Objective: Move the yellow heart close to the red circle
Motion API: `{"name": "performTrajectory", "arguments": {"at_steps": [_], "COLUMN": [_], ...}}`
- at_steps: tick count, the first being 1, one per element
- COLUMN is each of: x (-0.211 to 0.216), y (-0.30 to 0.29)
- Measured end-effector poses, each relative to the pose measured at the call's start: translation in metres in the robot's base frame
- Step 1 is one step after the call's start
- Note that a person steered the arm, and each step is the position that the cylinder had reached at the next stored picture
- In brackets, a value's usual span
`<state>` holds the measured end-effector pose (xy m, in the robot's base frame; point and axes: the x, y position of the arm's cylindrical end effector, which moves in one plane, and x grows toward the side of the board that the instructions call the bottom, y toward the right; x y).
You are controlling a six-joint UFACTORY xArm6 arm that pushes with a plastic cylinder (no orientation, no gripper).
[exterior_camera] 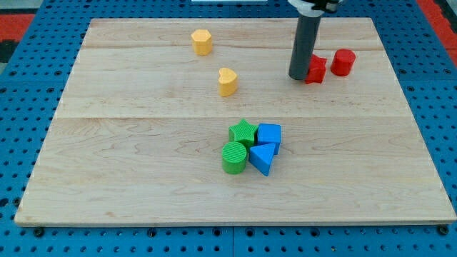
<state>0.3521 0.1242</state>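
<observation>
Your heart (pixel 227 81) looks light, rigid, slidey: push its far-left side toward the circle (pixel 343 62). Your tool, a jawless rod, has my tip (pixel 298 77) left of the circle, clamping nothing.

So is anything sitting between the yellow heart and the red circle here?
Yes. My tip and the red star, which it touches, sit between the yellow heart and the red circle, just to the circle's left in the view. Board between heart and tip is bare.
</observation>
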Motion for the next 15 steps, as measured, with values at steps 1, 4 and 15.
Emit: {"name": "performTrajectory", "arguments": {"at_steps": [1, 4, 15], "x": [0.006, 0.039, 0.034], "y": [-0.020, -0.187, -0.054]}}
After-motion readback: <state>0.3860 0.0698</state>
